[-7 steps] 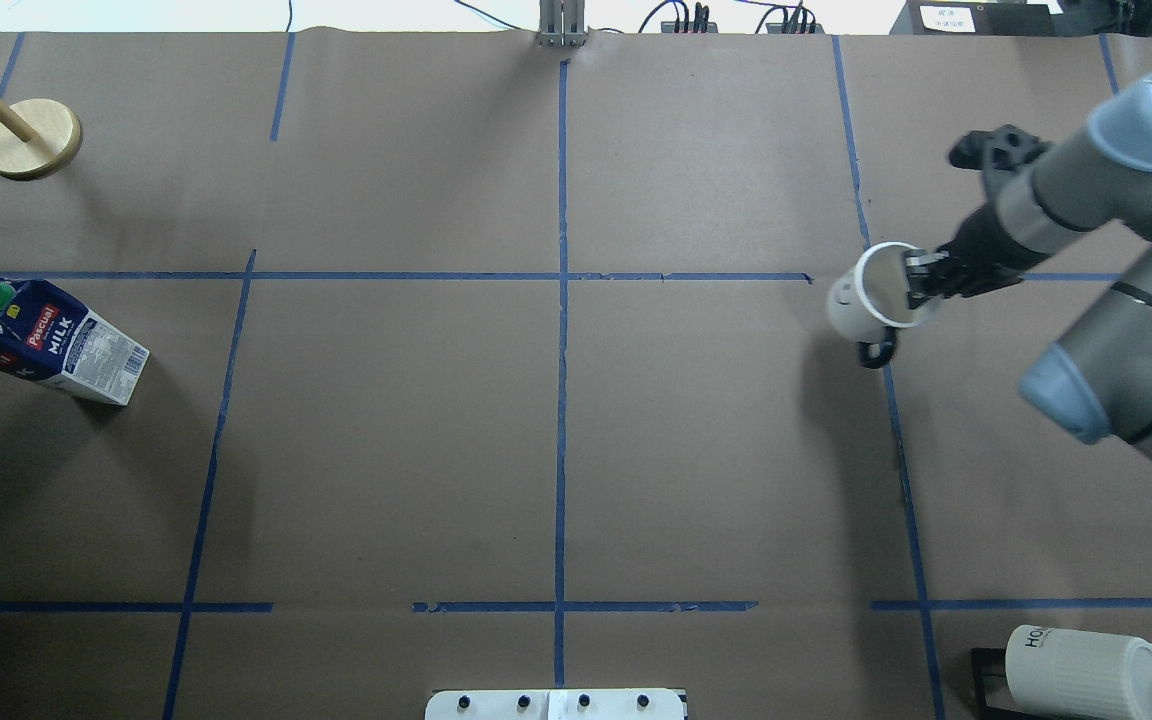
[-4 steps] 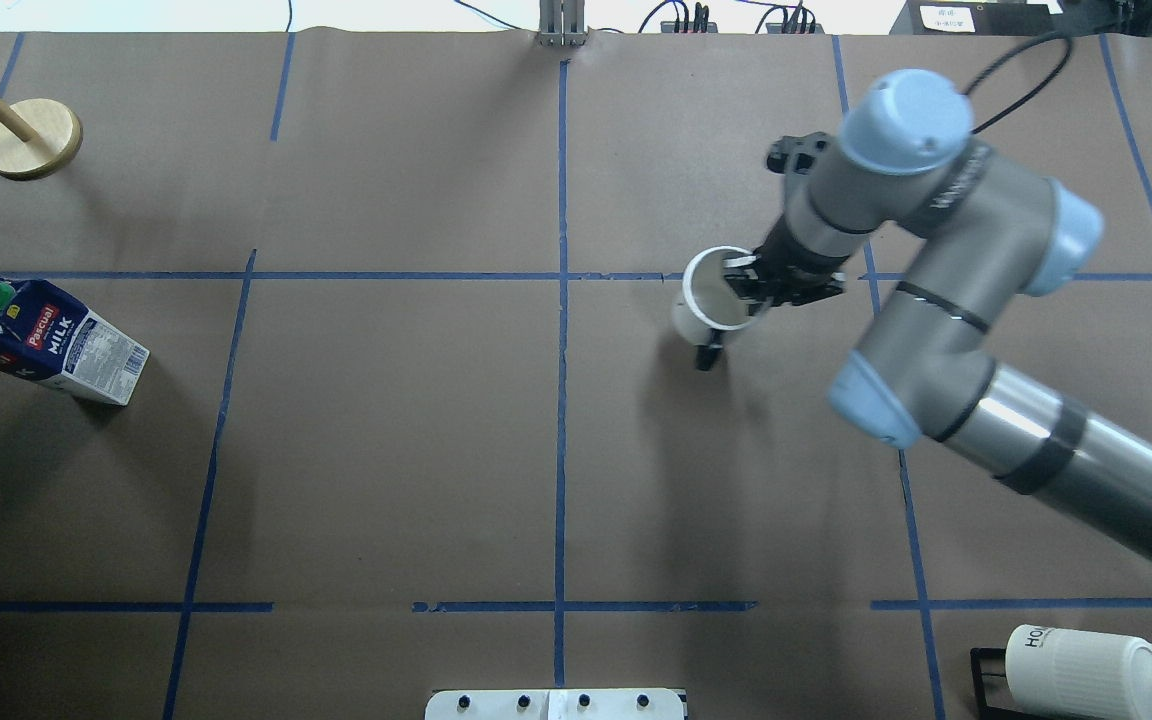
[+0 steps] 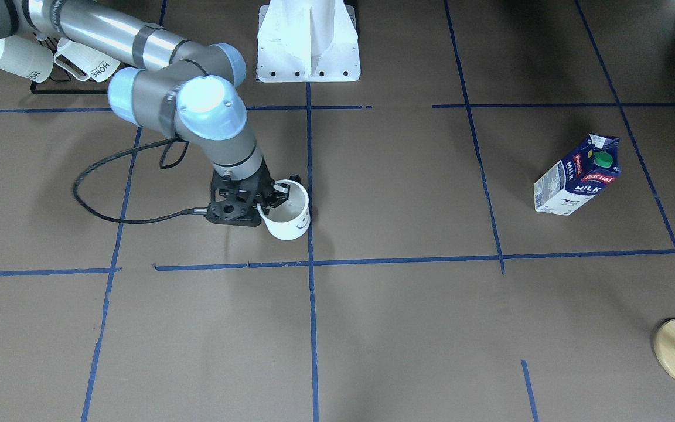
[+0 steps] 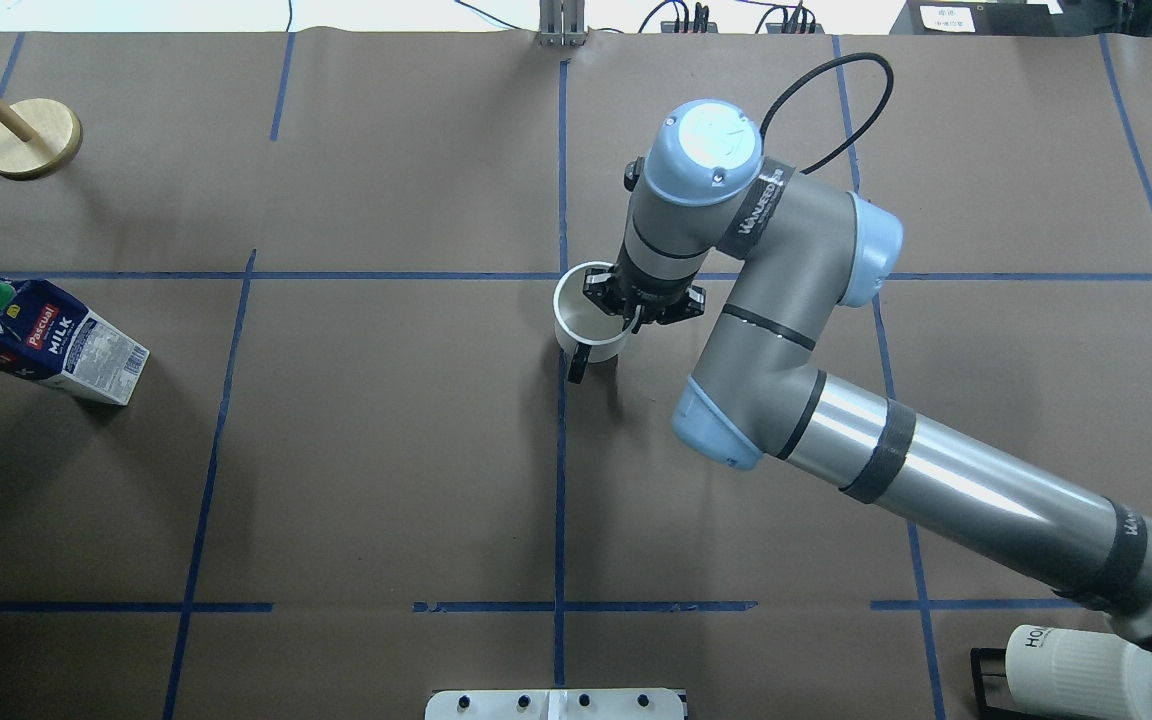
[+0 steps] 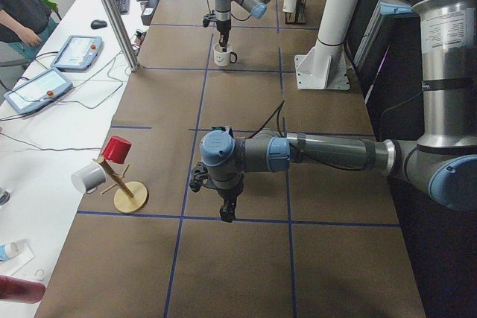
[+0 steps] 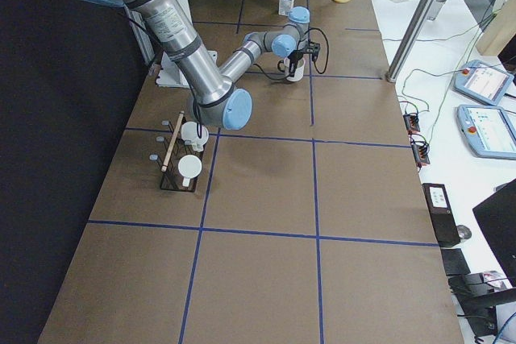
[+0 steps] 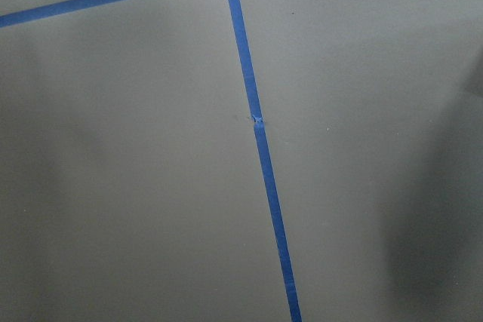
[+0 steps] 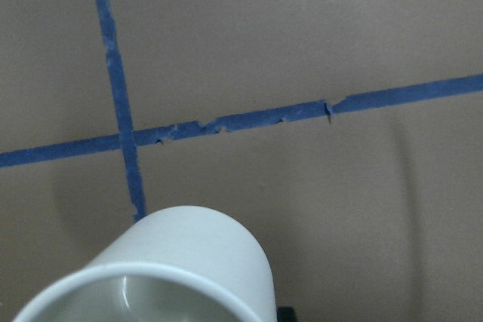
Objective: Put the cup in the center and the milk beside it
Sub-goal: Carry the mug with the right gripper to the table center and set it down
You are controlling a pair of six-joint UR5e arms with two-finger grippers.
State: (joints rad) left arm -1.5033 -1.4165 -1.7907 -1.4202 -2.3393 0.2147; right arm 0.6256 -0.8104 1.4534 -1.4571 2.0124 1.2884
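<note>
Right gripper (image 4: 629, 317) jaws clamped on cup (image 4: 584, 315) rim, holding it upright near center (image 4: 562, 277) for set-down; left gripper (image 5: 227, 211) jaws indeterminate.

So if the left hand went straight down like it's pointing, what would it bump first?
Probably just the brown table, close to a blue tape line. Nothing else shows under the left hand, though its height is hard to judge.

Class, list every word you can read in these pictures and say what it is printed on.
"Pascual": red label, milk carton.
"MILK": same carton.
"HOME": ribbed white mug.
Right arm's lettering and carton's fine print: too blurred to read.
</note>
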